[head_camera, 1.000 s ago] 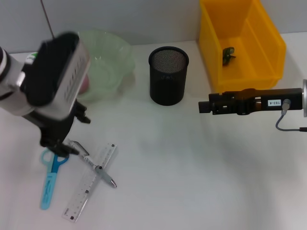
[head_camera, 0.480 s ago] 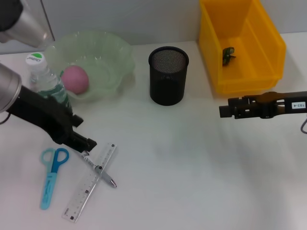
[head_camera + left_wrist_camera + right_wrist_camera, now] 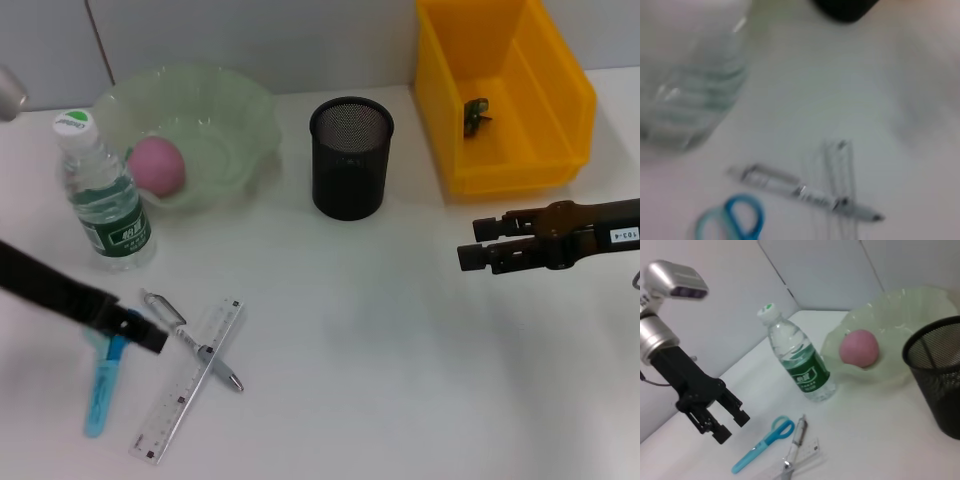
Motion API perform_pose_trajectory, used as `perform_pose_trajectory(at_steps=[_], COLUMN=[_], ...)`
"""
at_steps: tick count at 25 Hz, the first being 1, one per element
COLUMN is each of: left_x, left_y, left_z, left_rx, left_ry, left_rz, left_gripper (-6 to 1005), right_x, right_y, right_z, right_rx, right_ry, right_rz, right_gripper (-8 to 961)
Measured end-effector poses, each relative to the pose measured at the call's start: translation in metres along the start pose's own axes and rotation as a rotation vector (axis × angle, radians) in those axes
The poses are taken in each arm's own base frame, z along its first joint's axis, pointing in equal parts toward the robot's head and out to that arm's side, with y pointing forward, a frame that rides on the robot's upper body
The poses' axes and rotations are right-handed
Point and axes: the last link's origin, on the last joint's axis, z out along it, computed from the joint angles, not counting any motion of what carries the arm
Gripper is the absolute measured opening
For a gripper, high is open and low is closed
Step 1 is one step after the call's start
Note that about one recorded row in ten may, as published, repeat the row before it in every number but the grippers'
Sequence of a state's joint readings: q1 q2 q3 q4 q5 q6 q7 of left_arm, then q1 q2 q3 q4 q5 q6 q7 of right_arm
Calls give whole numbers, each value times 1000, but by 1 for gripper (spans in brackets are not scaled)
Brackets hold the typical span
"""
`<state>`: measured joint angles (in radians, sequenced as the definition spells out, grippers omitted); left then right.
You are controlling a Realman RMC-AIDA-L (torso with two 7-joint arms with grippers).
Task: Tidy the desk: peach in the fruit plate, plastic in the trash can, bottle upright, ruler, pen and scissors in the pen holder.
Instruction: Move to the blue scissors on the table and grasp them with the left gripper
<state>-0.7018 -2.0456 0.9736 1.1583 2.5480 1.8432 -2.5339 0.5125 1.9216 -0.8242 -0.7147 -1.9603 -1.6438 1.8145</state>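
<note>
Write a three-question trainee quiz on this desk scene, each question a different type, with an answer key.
1. True or false: the pink peach already lies in the pale green glass fruit plate.
2. Which item lies across the clear plastic ruler? A) the silver pen B) a spoon C) a key
3. Fill in: the clear plastic water bottle with a green label stands ____ beside the plate.

The left gripper hangs open over the blue scissors; the right gripper is open, away from the black mesh pen holder.

Key: 1 true; 2 A; 3 upright.
</note>
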Motion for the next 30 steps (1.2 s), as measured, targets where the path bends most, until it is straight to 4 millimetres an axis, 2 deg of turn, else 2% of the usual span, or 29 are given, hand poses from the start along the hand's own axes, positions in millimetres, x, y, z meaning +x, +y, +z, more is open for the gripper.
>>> perform_pose_trajectory(at_steps=[3,6,16,18,30], left_x=[-13,-17,-5,0,9], left_y=[-9,-14,-19,-17,-13], left_z=[3,8,12,18,24], left_rx=[29,58,168,222,264], left_ry=[-51,-83,-90,-123,-115], left_rz=[-85,-141,-222,-241,-277], left_gripper=[764,764,757,757,754], right_x=[0,0,-4,-4,-7], right_y=[1,1,1,1,0], right_z=[1,2,5,5,4], right_rx=[-5,-6,-7,-7,-4], right_ry=[1,1,2,2,3], right_rz=[-12,-16,-28,-29,-36], right_gripper=[824,824,825,825,824])
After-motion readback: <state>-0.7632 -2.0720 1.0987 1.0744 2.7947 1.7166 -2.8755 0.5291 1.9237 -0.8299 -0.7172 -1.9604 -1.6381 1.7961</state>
